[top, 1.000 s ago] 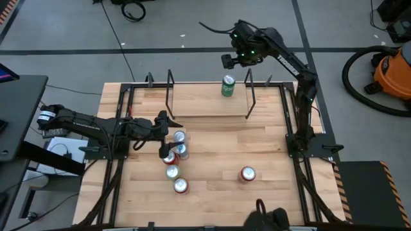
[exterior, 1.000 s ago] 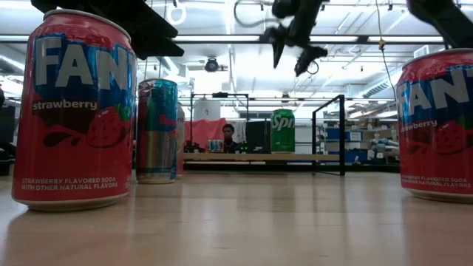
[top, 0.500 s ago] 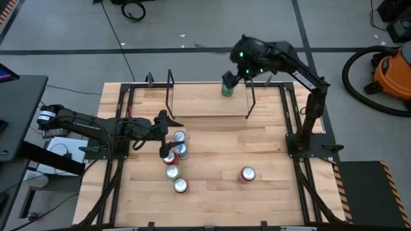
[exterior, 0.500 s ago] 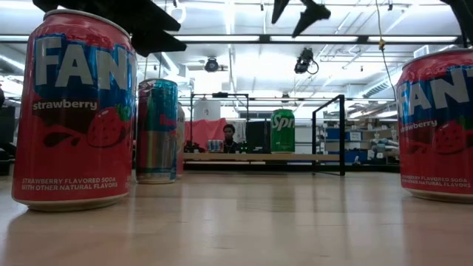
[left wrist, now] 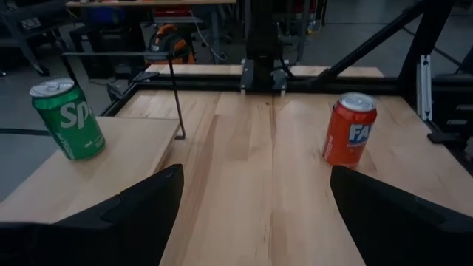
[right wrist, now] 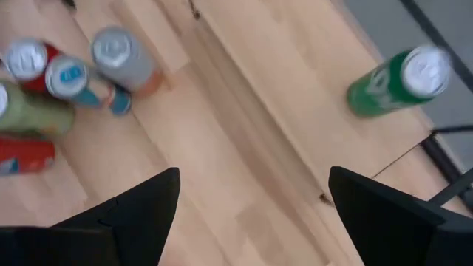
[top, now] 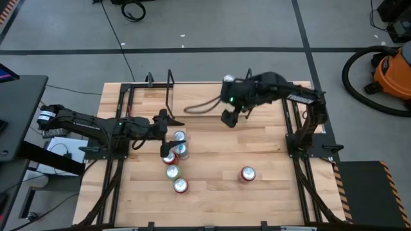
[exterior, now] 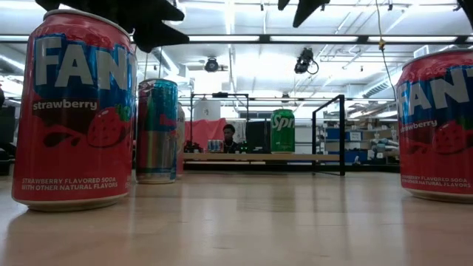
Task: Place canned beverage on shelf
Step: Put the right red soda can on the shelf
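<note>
the right tool (top: 229, 119) hangs empty above the table (top: 212, 192), its two dark fingers (right wrist: 133, 214) spread wide apart and grasping nothing. the green sprite can (right wrist: 395, 80) stands upright on the shelf (right wrist: 295, 96), the low light-wood plank with thin black rod uprights, just beyond the right tool and apart from it; the arm's body hides that can from overhead, though it shows clearly at table height (exterior: 282, 131). off to the tool's other side, a cluster of cans (top: 174, 160) (red, blue and silver tops among them) sits on the bare table. the left tool (top: 168, 138) hovers well above the table beside that cluster, its fingers (left wrist: 140, 207) parted and gripping nothing. a lone red fanta can (top: 247, 174) stands well apart from both tools, nearer the table's front edge.
</note>
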